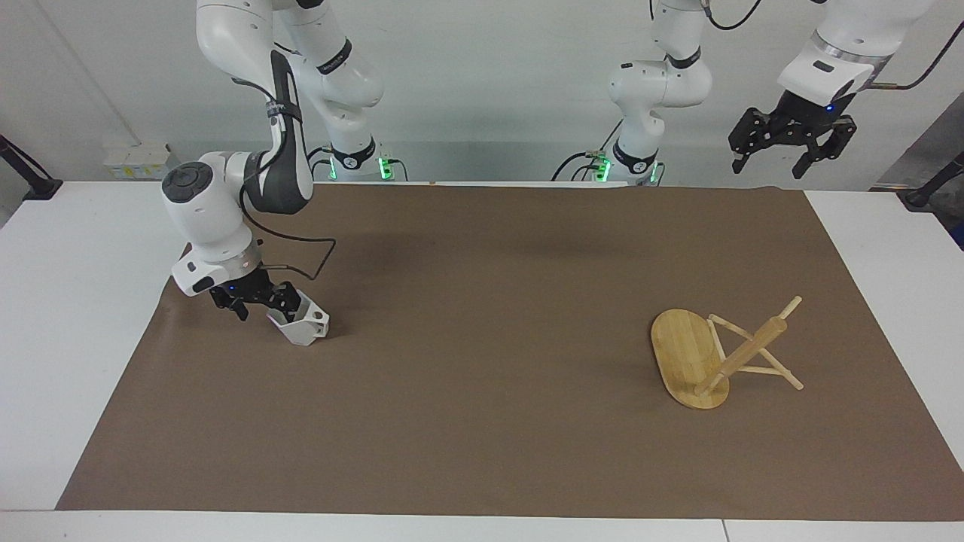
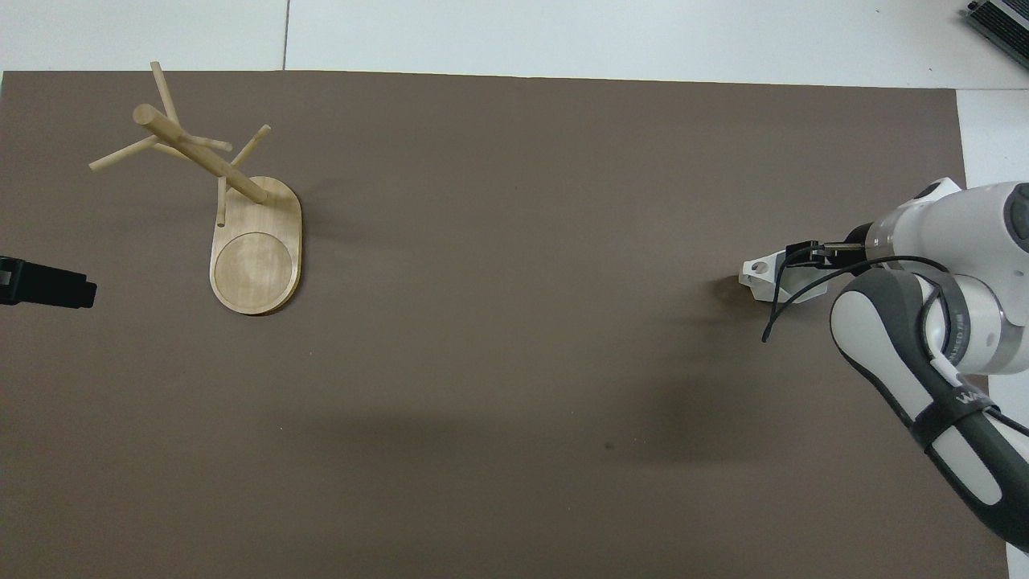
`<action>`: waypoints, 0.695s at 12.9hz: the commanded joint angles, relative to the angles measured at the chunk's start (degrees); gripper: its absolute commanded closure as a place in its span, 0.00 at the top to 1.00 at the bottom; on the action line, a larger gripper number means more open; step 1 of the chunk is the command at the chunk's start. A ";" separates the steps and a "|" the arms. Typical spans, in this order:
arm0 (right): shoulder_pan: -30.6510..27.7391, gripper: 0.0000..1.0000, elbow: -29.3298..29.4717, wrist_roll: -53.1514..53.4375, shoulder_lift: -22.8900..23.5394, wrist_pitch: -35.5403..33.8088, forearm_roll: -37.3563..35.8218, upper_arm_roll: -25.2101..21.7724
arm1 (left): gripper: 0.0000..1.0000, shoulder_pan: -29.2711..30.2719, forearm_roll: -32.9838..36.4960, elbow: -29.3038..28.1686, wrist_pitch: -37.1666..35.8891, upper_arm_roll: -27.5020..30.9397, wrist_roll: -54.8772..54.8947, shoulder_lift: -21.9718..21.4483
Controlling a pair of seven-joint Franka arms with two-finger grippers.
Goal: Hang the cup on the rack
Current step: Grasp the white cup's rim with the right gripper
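Observation:
The white faceted cup rests on the brown mat near the right arm's end of the table, its mouth tipped toward my right gripper and its pierced handle pointing to the table's middle. That gripper is low at the cup's rim, open, with one finger inside the mouth and the other outside. The bamboo rack stands upright near the left arm's end, shown from above with its pegs spread around the post. My left gripper waits open, high over that end.
The brown mat covers most of the white table. A black cable loops from the right wrist just above the cup. The left gripper's dark tip shows beside the rack's base.

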 commanded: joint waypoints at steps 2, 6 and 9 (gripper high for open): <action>0.94 0.48 -0.87 0.78 -0.48 0.06 1.14 0.35 | 1.00 -0.27 0.83 -4.12 1.81 -0.17 0.64 -2.88; 1.30 0.22 -0.79 0.87 -0.57 -0.73 1.14 0.35 | 1.00 -0.28 0.83 -4.12 1.81 -0.09 0.64 -2.88; 1.38 0.00 -0.35 0.87 -0.48 -1.87 1.14 0.44 | 1.00 0.25 0.83 -4.21 1.72 0.00 0.99 -2.88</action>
